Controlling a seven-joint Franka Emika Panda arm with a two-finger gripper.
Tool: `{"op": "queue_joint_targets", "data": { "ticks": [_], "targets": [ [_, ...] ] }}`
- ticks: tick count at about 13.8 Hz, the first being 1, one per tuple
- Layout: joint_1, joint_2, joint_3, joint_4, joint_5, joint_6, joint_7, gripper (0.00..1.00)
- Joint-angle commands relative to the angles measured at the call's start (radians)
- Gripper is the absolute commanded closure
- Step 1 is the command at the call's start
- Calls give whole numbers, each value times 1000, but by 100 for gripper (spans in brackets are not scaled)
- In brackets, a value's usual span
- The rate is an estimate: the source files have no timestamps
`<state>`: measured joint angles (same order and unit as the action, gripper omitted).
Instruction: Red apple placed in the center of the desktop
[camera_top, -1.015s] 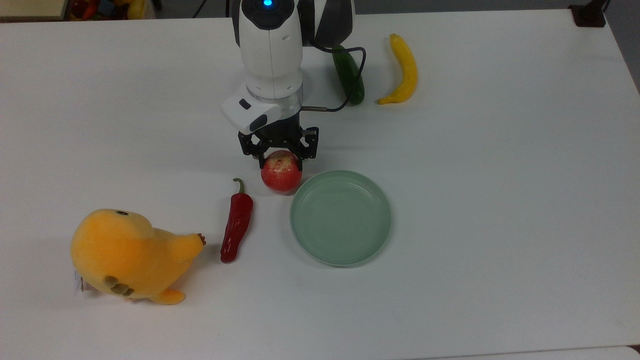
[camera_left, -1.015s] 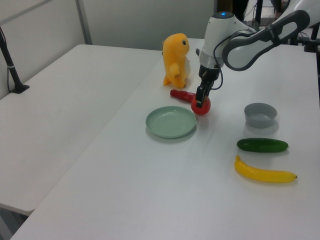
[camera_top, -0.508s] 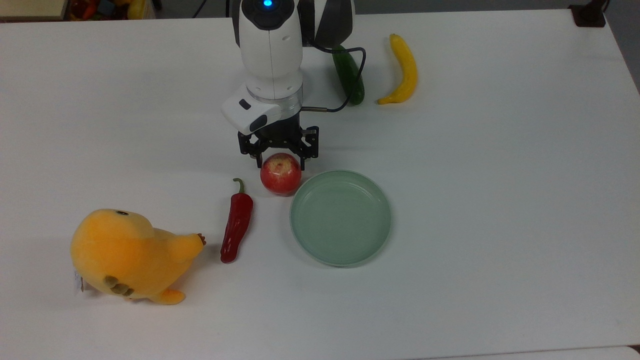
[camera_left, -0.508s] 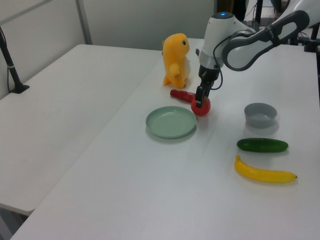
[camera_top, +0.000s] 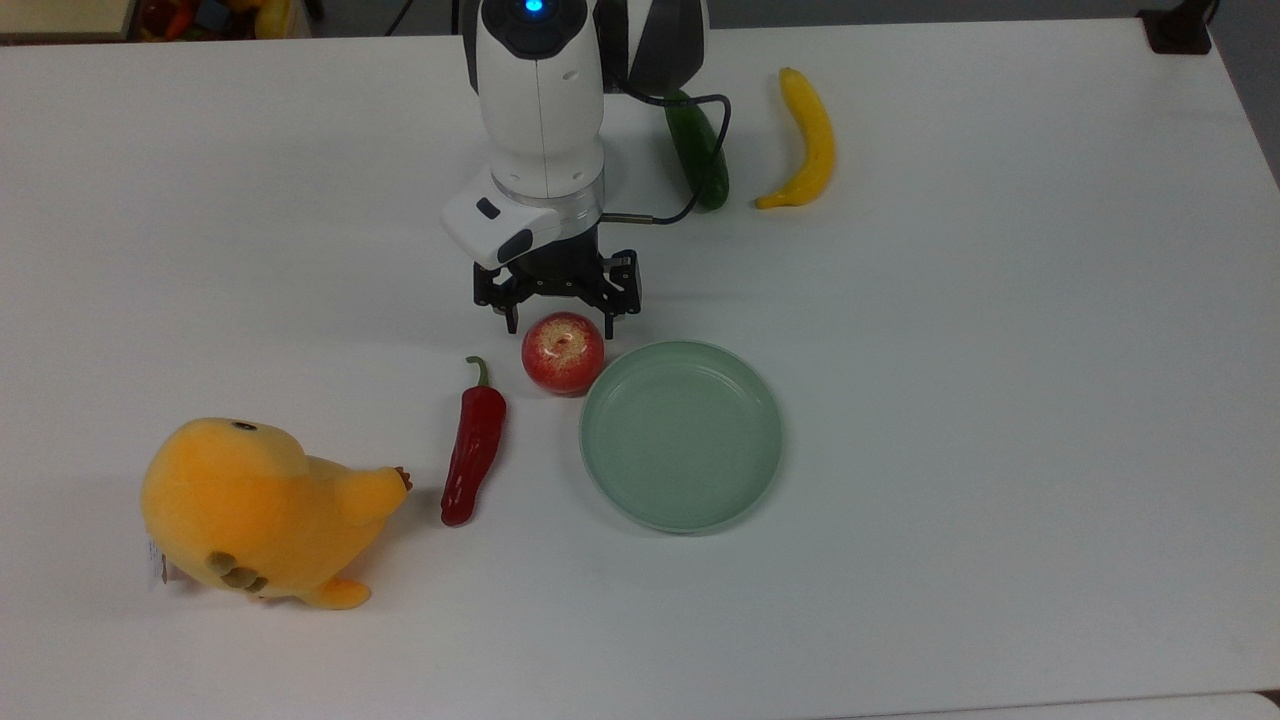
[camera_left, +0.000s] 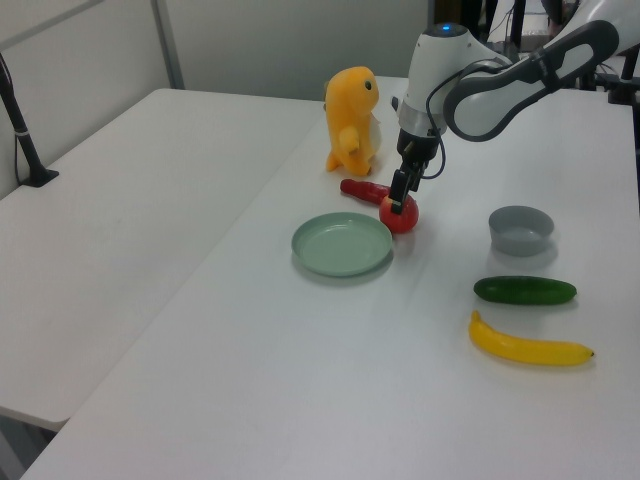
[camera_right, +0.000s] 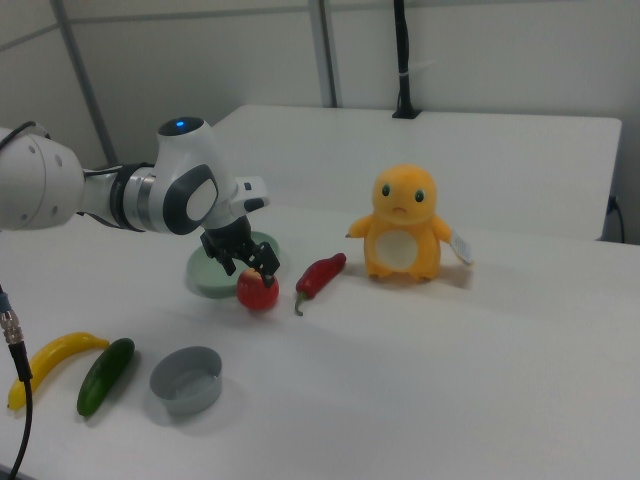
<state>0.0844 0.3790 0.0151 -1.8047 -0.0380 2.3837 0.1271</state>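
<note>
1. The red apple (camera_top: 563, 352) sits on the white counter (camera_top: 1000, 400), stem dimple up, roughly midway between the counter's long edges and near its middle. That fits the goal of setting it at the counter's centre.

2. The robot's hand (camera_top: 558, 316) hangs just above and behind the apple with its fingers spread to either side and gripping nothing. Judging by that stance, the fruit is released and rests on its own weight.

3. The apple lies in a tight pocket, touching or just short of the rim of the pale green plate (camera_top: 682, 434) and near the red chili pepper (camera_top: 472, 450). The hand's upright posture probably keeps it clear of both.

4. The yellow plush toy (camera_top: 262, 510) stands toward one short edge. The cucumber (camera_top: 699, 150) and banana (camera_top: 805, 138) lie along the long edge by the robot's base, well apart from the apple. A grey bowl (camera_right: 186, 379) waits there too.

5. The placing looks done; what seems left is for the arm to draw away without nudging the fruit.
</note>
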Motion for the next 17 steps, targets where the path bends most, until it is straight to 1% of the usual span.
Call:
{"op": "queue_joint_targets", "data": {
  "ticks": [1,2,5,8,10,11,13,17],
  "targets": [
    [3,-38,-1,11,13,-58,3,0],
    [1,-67,-1,22,12,-99,0,0],
    [1,-127,-1,117,13,-361,-35,0],
    [1,-221,-7,122,-5,-493,-50,0],
    [-3,-293,-18,122,-5,-585,-49,0],
    [-3,-333,-32,122,-6,-653,-46,0],
    [-2,-383,-52,116,-5,-734,-49,0],
    [-8,-394,-55,111,-5,-745,-49,0]
  ]
}}
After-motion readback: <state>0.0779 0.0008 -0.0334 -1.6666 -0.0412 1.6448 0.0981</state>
